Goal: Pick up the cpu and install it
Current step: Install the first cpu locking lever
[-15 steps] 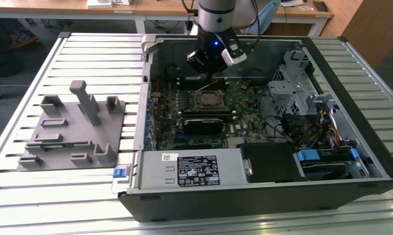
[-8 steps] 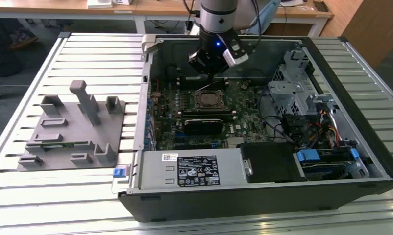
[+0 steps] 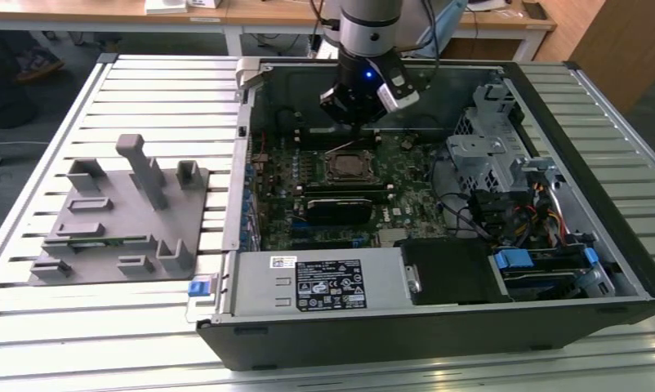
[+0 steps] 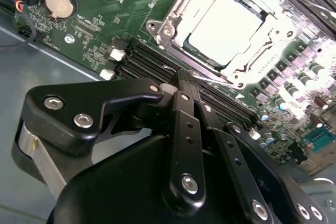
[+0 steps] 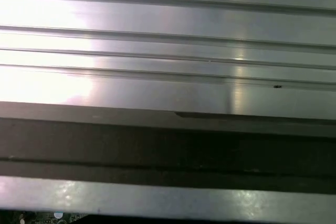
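1. We see the computer case (image 3: pixel 437 335) lying open on the bench (image 3: pixel 109 343), with the tray (image 3: pixel 121 220) beside it on the exterior view's left.
2. Inside the case, the motherboard (image 3: pixel 305 175) lies flat. The drive cage (image 3: pixel 486 143) is on the exterior view's right, and the power supply (image 3: pixel 317 282) runs along the near wall.
3. The cpu (image 4: pixel 224 24) sits in the socket (image 4: pixel 168 24) on the motherboard.
4. The pincer (image 3: pixel 353 124) hangs over the board, just beyond the socket's far side.

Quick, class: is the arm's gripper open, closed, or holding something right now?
Gripper: closed, holding nothing. The cpu lies in the socket frame, apart from the gripper's tips.
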Available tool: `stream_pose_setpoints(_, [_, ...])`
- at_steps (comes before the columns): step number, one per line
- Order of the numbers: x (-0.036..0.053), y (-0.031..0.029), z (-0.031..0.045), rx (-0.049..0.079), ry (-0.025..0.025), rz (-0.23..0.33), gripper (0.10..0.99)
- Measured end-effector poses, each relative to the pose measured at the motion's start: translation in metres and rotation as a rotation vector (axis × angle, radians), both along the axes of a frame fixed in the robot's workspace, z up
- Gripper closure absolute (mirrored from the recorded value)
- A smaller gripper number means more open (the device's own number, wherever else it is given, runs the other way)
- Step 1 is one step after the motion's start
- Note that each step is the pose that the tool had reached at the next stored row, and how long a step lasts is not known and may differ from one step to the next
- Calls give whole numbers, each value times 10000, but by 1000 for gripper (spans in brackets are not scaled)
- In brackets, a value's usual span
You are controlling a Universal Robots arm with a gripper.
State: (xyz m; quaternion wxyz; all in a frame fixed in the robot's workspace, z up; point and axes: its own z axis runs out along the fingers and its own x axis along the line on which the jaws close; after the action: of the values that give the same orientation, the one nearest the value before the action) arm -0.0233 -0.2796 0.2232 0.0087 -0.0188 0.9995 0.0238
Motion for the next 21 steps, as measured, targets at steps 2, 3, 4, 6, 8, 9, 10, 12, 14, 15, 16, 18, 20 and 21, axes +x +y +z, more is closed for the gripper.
stream_pose_setpoints(2, [17,0,-12,-1,1,0,980])
stream_pose_setpoints(3, [23,0,-20,-3,1,1,980])
stream_pose_setpoints(4, [26,0,-26,-4,1,0,980])
stream_pose_setpoints(6, [28,0,-42,-8,1,-1,980])
stream_pose_setpoints(8, [33,0,-61,-20,1,1,980])
stream_pose_setpoints(9, [34,0,-73,-31,2,0,980])
stream_pose_setpoints(10, [36,0,-85,-39,5,0,980])
stream_pose_setpoints(12, [39,0,-110,-48,10,1,980])
stream_pose_setpoints(14, [43,0,-133,-56,15,1,980])
stream_pose_setpoints(15, [46,0,-142,-61,16,0,980])
stream_pose_setpoints(16, [47,0,-152,-67,17,0,980])
stream_pose_setpoints(18, [52,0,-170,-82,18,0,980])
stream_pose_setpoints(20, [56,0,-190,-99,17,0,980])
stream_pose_setpoints(21, [58,0,-199,-106,18,-1,980])
